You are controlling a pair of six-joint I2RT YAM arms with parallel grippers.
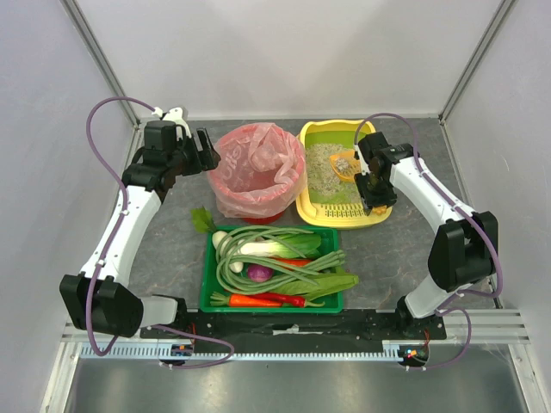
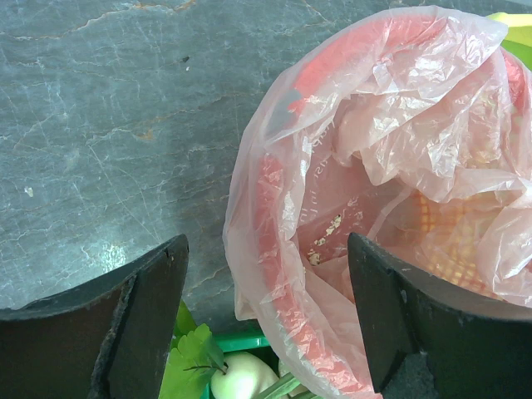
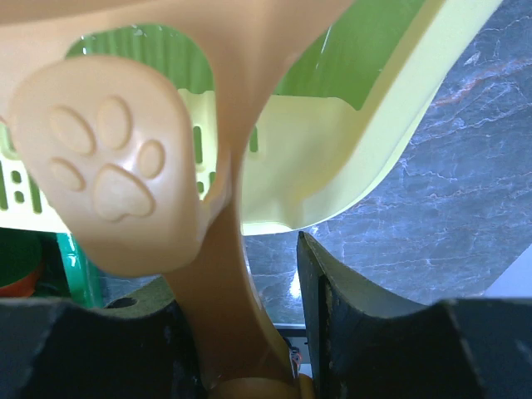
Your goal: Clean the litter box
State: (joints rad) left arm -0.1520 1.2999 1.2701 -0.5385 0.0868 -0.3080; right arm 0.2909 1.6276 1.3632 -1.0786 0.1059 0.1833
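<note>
Over the litter box (image 1: 312, 203), which sits at the far right of the table (image 1: 387, 249) just beside the red bin (image 1: 258, 172) with its pink bag (image 2: 374, 166), the right gripper (image 1: 372, 188) is clenched on the handle of an orange scoop (image 1: 347, 162), whose head is held up above the grey-beige litter (image 1: 323, 172). The step in hand looks like sifting out clumps. To do it well, the arm should draw the scoop level through the granules, lift slowly so loose grains fall away, and hold the head flat while carrying it across the yellow rim to the bin, since any tilt would likely spill onto the table. The left gripper (image 2: 266, 245) hangs at the bin's left side with its fingers (image 2: 141, 324) spread and nothing between them; it could steady the bag's mouth if needed. From the right wrist, the paw-print end of the handle fills much of the view and both fingers show, one on each side of the handle. The scoop head carries a small grey heap of litter, which can be seen from above: it is mostly clear of the gripper. Folds of the bag hide the bin's bottom.
</note>
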